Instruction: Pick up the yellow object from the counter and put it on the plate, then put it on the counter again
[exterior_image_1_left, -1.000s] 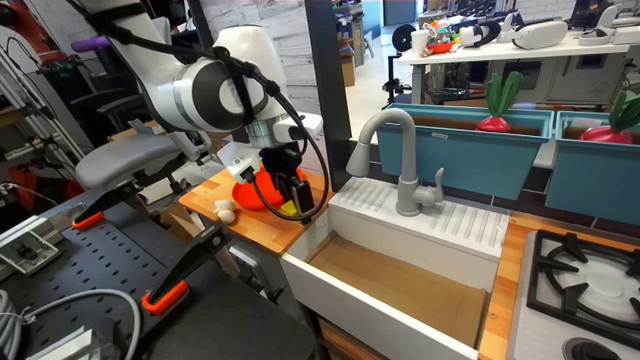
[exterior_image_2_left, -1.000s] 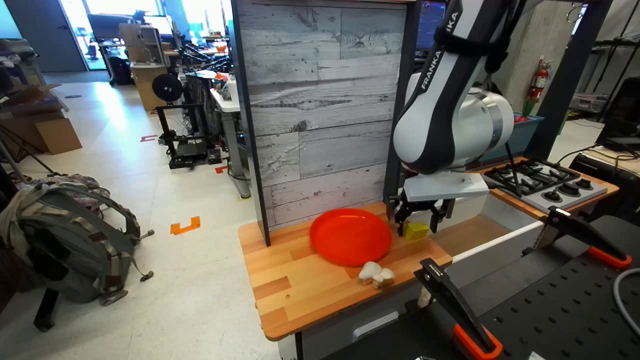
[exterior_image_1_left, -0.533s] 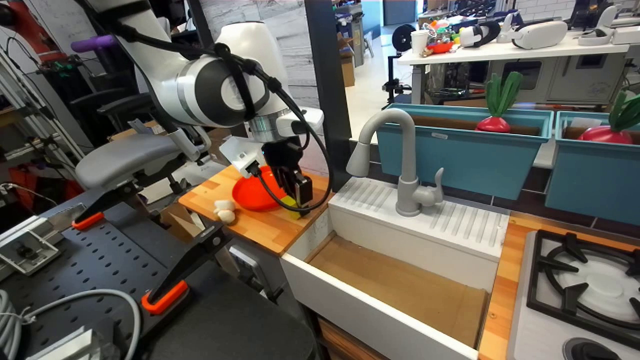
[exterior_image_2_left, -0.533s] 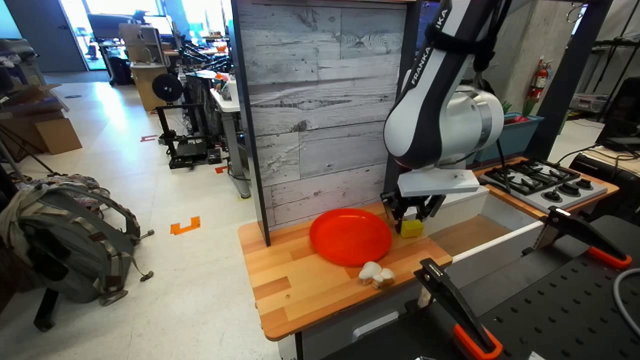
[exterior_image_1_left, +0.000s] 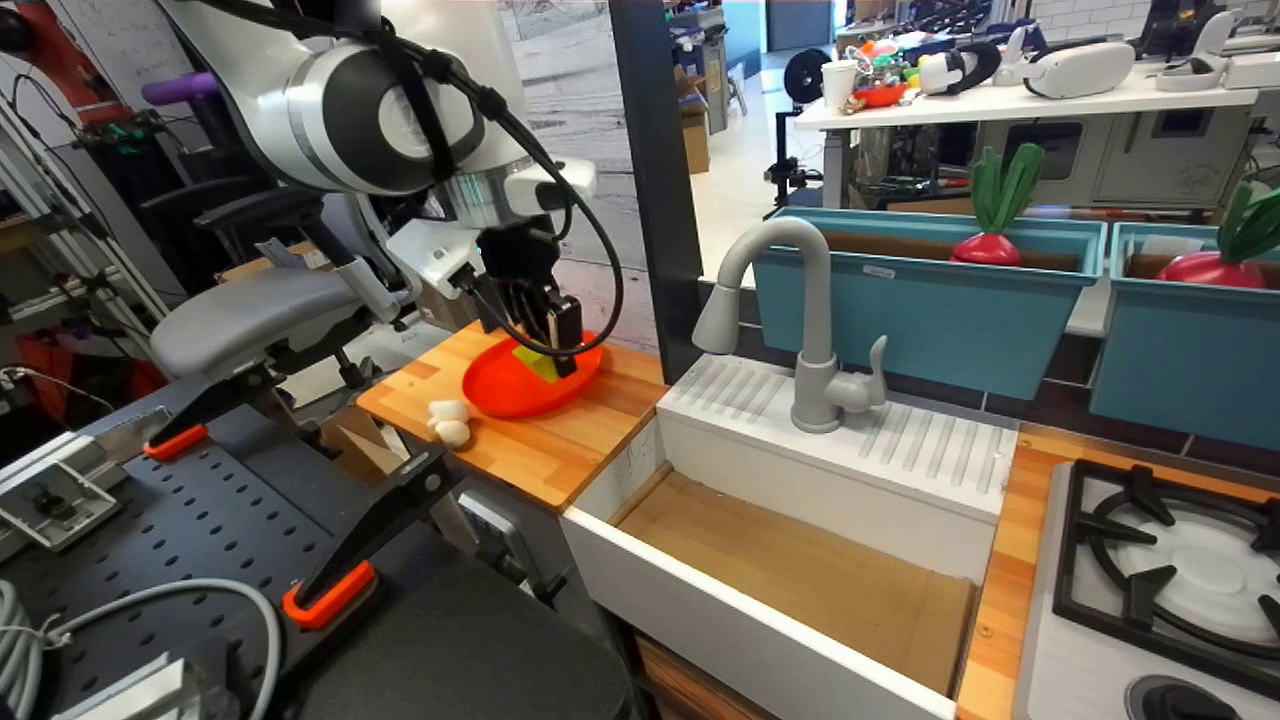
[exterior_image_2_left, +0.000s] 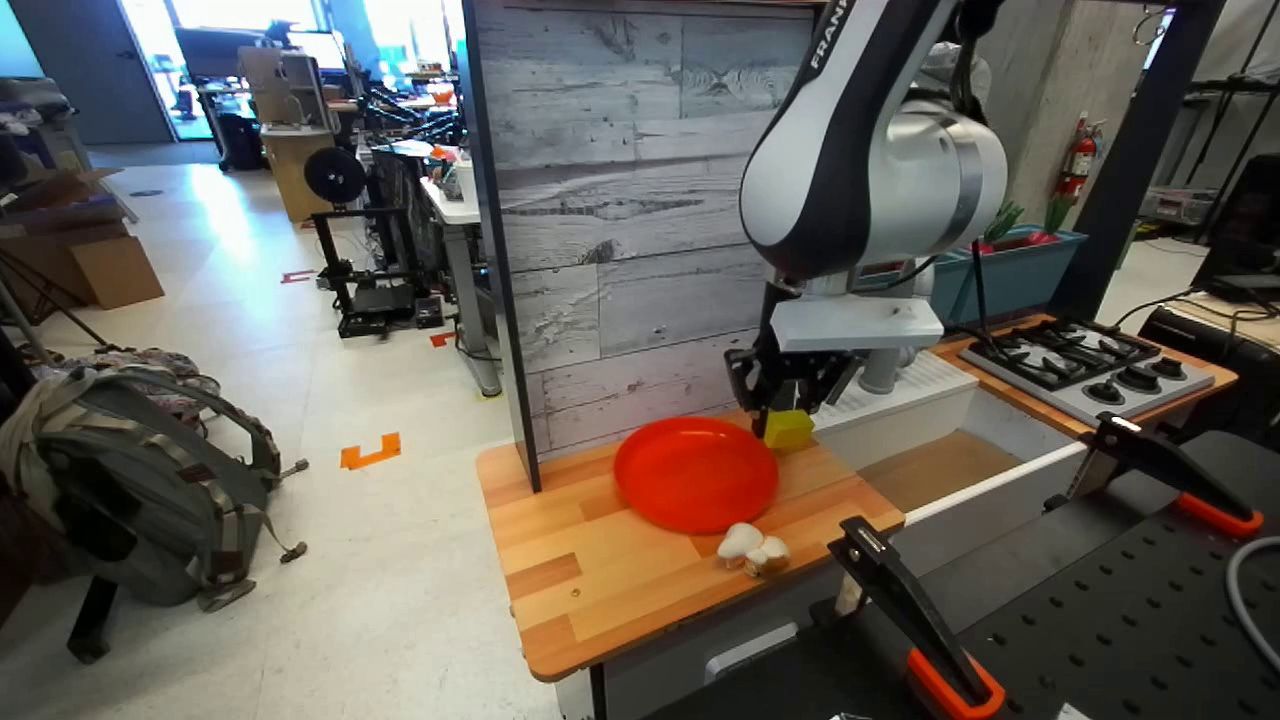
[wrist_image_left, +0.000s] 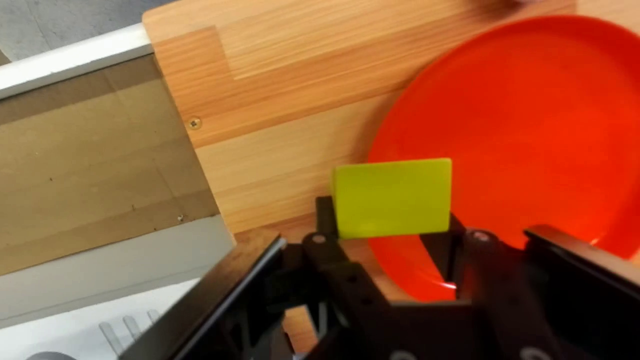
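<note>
The yellow object (wrist_image_left: 392, 199), a small yellow-green block, is pinched between the black fingers of my gripper (wrist_image_left: 386, 225), which is shut on it. In the wrist view the block overlaps the near rim of the round red-orange plate (wrist_image_left: 525, 125). In an exterior view the raised block (exterior_image_2_left: 789, 430) appears just beside the plate's rim (exterior_image_2_left: 695, 478), against the wooden counter (exterior_image_2_left: 560, 600). Seen from another side, the block (exterior_image_1_left: 537, 363) shows in front of the plate (exterior_image_1_left: 500, 388), partly hidden by a finger and a cable. The block's far side is hidden.
White mushroom-like pieces (exterior_image_2_left: 755, 550) lie on the counter near the plate. The white sink (exterior_image_1_left: 760, 650) with its grey faucet (exterior_image_1_left: 818, 300) adjoins the counter. A grey plank wall (exterior_image_2_left: 650, 250) rises behind the plate, and a black clamp (exterior_image_2_left: 910, 600) stands by the front edge.
The gripper has gone from open around the block on the counter to shut on it. It has lifted the block and brought it toward the plate, which has shifted slightly.
</note>
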